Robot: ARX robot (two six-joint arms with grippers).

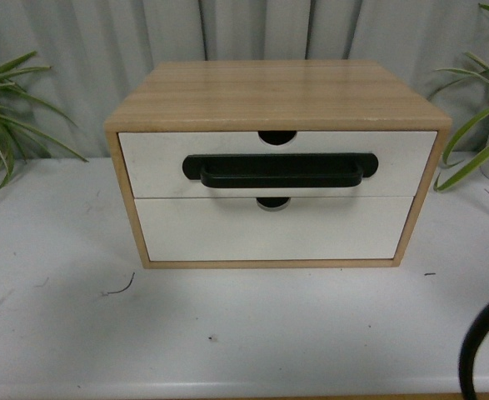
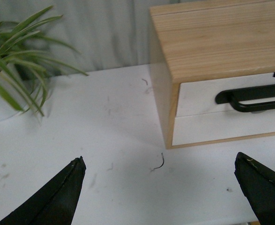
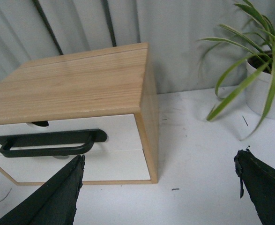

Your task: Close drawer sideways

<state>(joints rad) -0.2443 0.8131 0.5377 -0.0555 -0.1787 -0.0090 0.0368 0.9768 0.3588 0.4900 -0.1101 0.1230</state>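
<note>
The drawer [image 1: 157, 162] is the upper one in a light wood cabinet [image 1: 277, 92] on the white table [image 1: 244, 333]. It has a white front, a long black bar handle [image 1: 279, 170] and a half-round notch [image 1: 276, 136]. Its front sits about level with the cabinet's front, and no wood inside shows. My left gripper [image 2: 160, 187] is open and empty, held back toward the table's front edge, facing the cabinet's left part. The drawer [image 2: 198, 96] shows there too. My right gripper [image 3: 160, 187] is open and empty and held back too, facing the cabinet's right part. Neither gripper shows in the front view.
A lower white drawer [image 1: 273, 229] has no handle. Potted plants stand at the back left [image 1: 2, 108] and back right [image 1: 486, 108]; the right one's white pot [image 3: 268, 89] is well away from my right gripper. A black cable [image 1: 481, 342] curves at the front right. A curtain hangs behind.
</note>
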